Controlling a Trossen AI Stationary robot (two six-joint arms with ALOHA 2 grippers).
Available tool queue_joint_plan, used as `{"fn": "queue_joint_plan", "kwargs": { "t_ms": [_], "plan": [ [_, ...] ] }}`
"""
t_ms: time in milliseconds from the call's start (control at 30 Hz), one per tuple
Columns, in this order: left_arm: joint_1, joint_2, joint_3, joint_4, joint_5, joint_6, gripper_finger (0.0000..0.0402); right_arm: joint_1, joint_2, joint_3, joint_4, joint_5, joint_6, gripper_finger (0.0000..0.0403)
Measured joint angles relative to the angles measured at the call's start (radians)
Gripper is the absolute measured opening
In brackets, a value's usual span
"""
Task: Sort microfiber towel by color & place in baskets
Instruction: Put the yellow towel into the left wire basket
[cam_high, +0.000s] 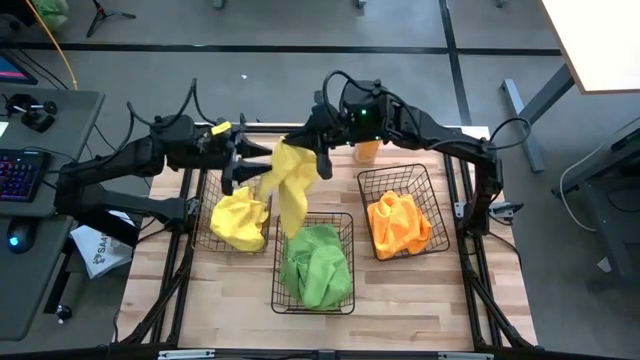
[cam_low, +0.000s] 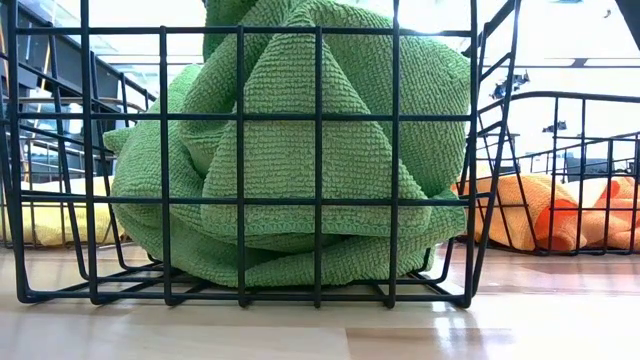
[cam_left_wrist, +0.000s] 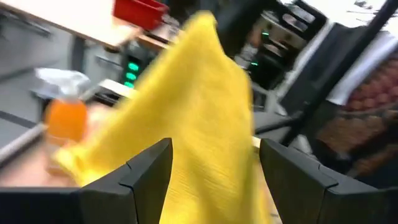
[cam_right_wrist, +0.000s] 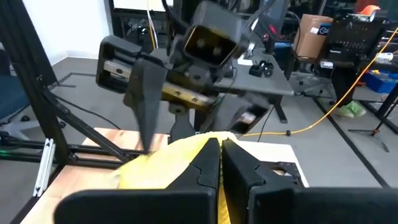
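Note:
A yellow microfiber towel (cam_high: 290, 185) hangs in the air over the gap between the left and middle baskets. My right gripper (cam_high: 305, 148) (cam_right_wrist: 219, 144) is shut on its top. My left gripper (cam_high: 243, 163) (cam_left_wrist: 216, 146) is open beside it, one finger on either side of the cloth (cam_left_wrist: 199, 112). Another yellow towel (cam_high: 240, 220) lies bunched in the left basket (cam_high: 207, 235). Green towels (cam_high: 315, 265) (cam_low: 300, 150) fill the middle basket (cam_high: 348, 300). Orange towels (cam_high: 400, 225) (cam_low: 540, 215) lie in the right basket (cam_high: 438, 205). My right gripper pinches the yellow towel at its upper end (cam_right_wrist: 202, 148) between the two shut fingers, coming from the table's far right and slanting down. The towel hangs slack below the fingers, lifted clear of the table. My left gripper: I cannot tell whether its open fingers touch the cloth.
An orange spray bottle (cam_high: 367, 150) (cam_left_wrist: 65, 118) stands near the table's far edge, behind the right basket. A black metal frame (cam_high: 470, 240) runs along the table's sides. Bare wood (cam_high: 420, 300) lies in front of the right basket. A desk with a keyboard (cam_high: 20, 170) stands to the left.

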Motion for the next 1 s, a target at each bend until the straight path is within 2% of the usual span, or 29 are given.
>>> {"fn": "queue_joint_plan", "kwargs": {
  "t_ms": [67,200,400,533,667,767,833,900,933,1000],
  "plan": [
    [0.003,-0.007,0.000,-0.001,0.029,-0.020,0.0230,0.000,0.000,0.020,-0.018,0.000,-0.001,0.0000],
    [0.003,-0.004,0.000,0.051,-0.008,0.027,0.0230,0.004,-0.001,0.031,-0.013,-0.018,-0.001,0.0000],
    [0.003,0.092,0.000,0.134,0.021,0.074,0.0230,0.011,-0.001,0.031,-0.006,-0.020,0.001,0.0000],
    [0.003,0.141,0.000,0.146,-0.065,0.179,0.0230,0.020,-0.001,0.031,-0.006,-0.020,0.006,0.0000],
    [0.003,0.191,0.000,0.212,-0.078,0.251,0.0223,0.028,-0.001,0.031,-0.006,-0.020,0.006,0.0000],
    [0.003,0.223,0.000,0.212,-0.121,0.259,0.0182,0.031,-0.001,0.031,-0.005,-0.020,0.007,0.0000],
    [0.004,0.231,0.000,0.184,-0.162,0.262,0.0124,0.035,-0.005,0.031,-0.006,-0.020,0.008,0.0004],
    [0.014,0.224,0.000,0.147,-0.185,0.283,0.0046,0.037,-0.014,0.031,-0.009,-0.007,0.010,0.0016],
    [0.022,0.215,0.000,0.116,-0.200,0.282,0.0024,0.037,-0.020,0.031,-0.014,0.010,0.014,0.0027],
    [0.046,0.188,0.000,0.045,-0.242,0.267,0.0015,0.037,-0.037,0.031,-0.026,0.057,0.040,0.0056]
  ]
}}
